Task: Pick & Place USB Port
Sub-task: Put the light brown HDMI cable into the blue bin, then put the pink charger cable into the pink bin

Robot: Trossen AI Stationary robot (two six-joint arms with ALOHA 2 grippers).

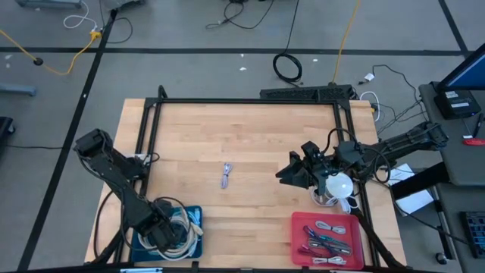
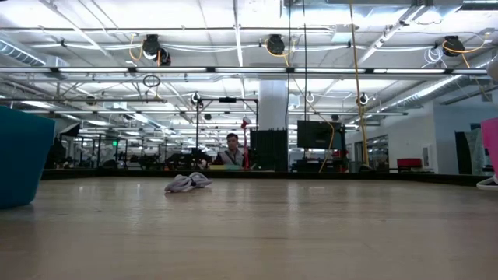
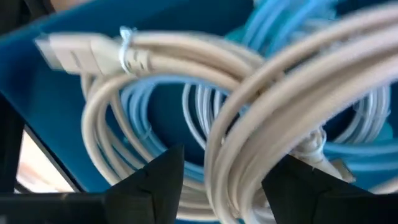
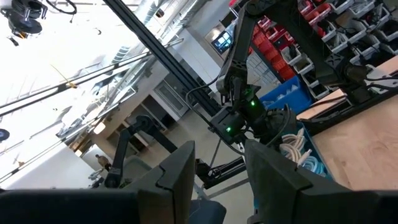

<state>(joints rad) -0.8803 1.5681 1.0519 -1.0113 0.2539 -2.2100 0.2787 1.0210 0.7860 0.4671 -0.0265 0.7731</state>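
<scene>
Your left gripper point(image 3: 217, 180) is down inside the blue bin point(image 1: 193, 216) at the table's point(image 1: 250, 129) near-left corner, right in the pile of white cables point(image 3: 186, 62). In the left wrist view one thick cable bundle runs between the two fingers, but whether they're squeezing it or just straddling it I can't tell, so don't assume a grip yet. One bundled cable point(image 1: 226, 175) lies loose mid-table, well apart from both bins. The red bin point(image 1: 299, 246) at near right already holds several cables w/ dark and pink ends. Your right gripper point(image 1: 292, 173) hangs above the table beside the red bin, fingers parted, nothing between them. So: partly done; plenty of cables left in blue, plus the stray one.
</scene>
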